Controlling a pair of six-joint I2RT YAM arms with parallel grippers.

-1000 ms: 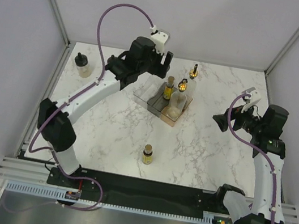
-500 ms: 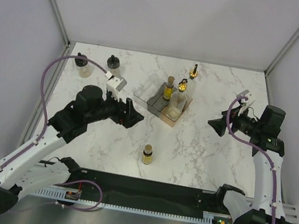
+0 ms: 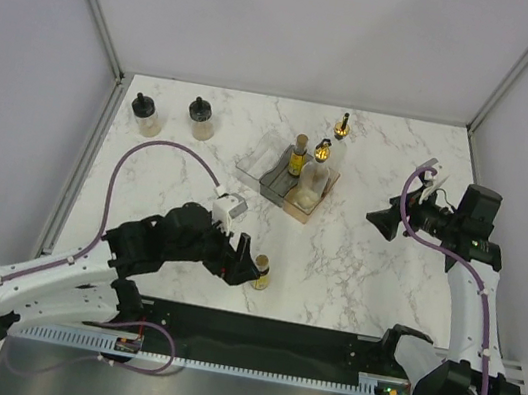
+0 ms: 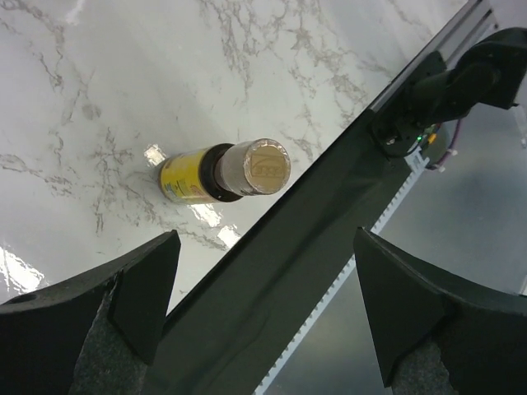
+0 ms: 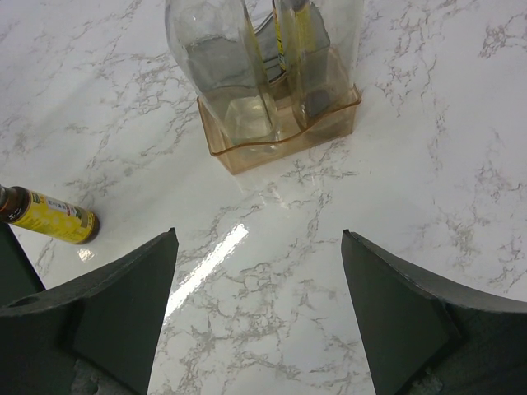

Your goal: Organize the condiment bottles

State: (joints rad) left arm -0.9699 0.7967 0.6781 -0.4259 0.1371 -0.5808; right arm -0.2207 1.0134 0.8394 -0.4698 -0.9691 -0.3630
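The marble table (image 3: 353, 273) carries everything. The left gripper (image 4: 265, 239) hangs low at the near edge with its jaws spread wide and nothing between them. The right gripper (image 5: 259, 239) hovers at the right, also wide open and empty, facing the tray.

The compartment tray (image 3: 266, 176) sits far of centre. In it stand a tall clear bottle (image 3: 312, 180) and one amber bottle (image 3: 298, 158). A second gold pourer bottle (image 3: 342, 126) stands in the tray too, its clear body hard to make out. Two squat black-capped bottles (image 3: 144, 114) are well apart from the tray at the far left.

The smallest piece matters most: the loose amber bottle (image 4: 193, 174) stands upright near the front edge, just ahead of the left fingers (image 4: 144, 284) and not yet between them. It looks light, rigid and probably glass, so likely slick and easy to topple on its narrow base. The yellow label probably offers the best hold. I would close across the labelled body, below the gold cap (image 4: 258, 166), gently and squarely.
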